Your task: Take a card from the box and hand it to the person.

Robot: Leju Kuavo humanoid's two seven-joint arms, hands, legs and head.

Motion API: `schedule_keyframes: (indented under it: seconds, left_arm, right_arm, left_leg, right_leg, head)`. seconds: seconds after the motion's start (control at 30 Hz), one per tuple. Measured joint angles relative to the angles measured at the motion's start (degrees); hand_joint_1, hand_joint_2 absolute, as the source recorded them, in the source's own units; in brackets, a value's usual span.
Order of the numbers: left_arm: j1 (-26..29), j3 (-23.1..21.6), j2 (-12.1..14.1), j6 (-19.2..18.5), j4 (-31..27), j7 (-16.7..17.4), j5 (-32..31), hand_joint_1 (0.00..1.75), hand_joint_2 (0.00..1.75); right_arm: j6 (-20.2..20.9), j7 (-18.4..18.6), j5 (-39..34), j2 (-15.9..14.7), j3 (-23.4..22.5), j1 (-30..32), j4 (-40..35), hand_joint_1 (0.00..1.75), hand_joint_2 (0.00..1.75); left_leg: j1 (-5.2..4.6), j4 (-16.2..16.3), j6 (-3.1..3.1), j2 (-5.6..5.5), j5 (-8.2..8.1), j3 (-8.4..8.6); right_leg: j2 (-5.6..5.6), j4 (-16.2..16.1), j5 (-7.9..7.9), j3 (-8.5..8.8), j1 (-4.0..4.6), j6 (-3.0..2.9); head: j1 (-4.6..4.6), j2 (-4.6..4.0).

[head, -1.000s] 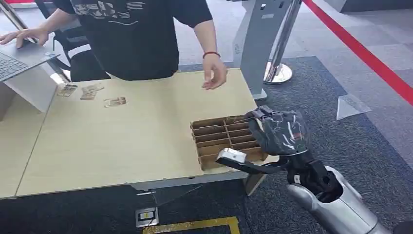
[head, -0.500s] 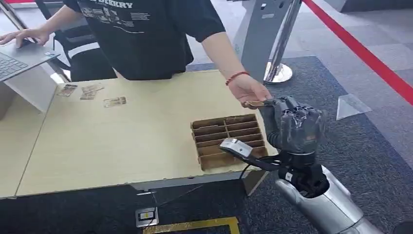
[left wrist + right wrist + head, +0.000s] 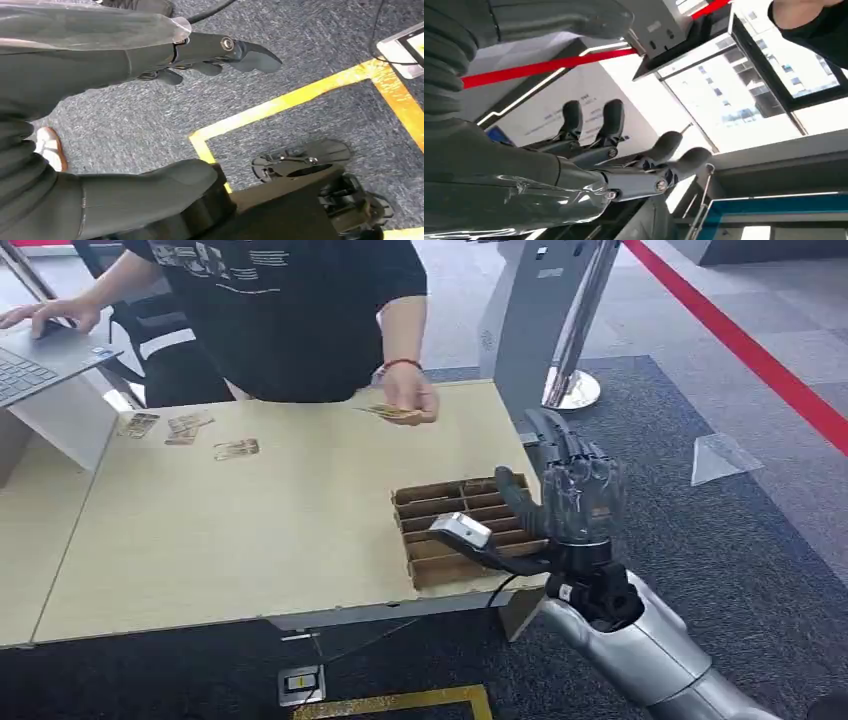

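A brown cardboard box (image 3: 465, 528) with divided slots sits at the near right corner of the table. Just right of it my right hand (image 3: 572, 490) is raised with its fingers (image 3: 609, 120) spread and nothing in them. The person behind the table holds a card (image 3: 385, 412) in one hand (image 3: 408, 392), over the far edge of the table. My left hand (image 3: 210, 57) hangs above the carpet, fingers loosely extended and holding nothing.
Several cards (image 3: 185, 432) lie on the wooden table (image 3: 230, 530) at the far left. A laptop (image 3: 35, 355) stands at the far left under the person's other hand. A metal stand (image 3: 560, 330) rises beyond the table's right end. Yellow tape (image 3: 280, 105) marks the carpet.
The person has taken the card from my right hand and drawn it back to the left over the table. My right hand has let go and its fingers have spread.
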Motion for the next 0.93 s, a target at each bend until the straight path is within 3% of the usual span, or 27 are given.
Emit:
schedule_keyframes:
  seconds: [0.57, 0.93]
  left_arm:
    - [0.31, 0.00, 0.35, 1.79, 0.00, -1.25, 1.57, 0.00, 1.75]
    - [0.95, 0.02, 0.68, 2.30, 0.00, -1.94, 2.97, 0.00, 1.75]
  right_arm:
    - [0.13, -5.00, -12.81, -0.18, 2.69, -0.51, 0.65, 0.00, 1.75]
    - [1.77, -6.75, -21.00, -3.34, 2.40, 3.46, -2.45, 0.00, 1.75]
  left_leg:
    - [0.00, 0.01, 0.00, 0.01, 0.00, 0.03]
    - [-0.01, 0.01, 0.00, 0.01, 0.00, 0.03]
  right_leg:
    - [0.01, -0.01, 0.00, -0.01, 0.00, 0.00]
    - [0.02, -0.04, 0.00, -0.02, 0.00, 0.00]
  head:
    - [0.00, 0.00]
    - [0.00, 0.00]
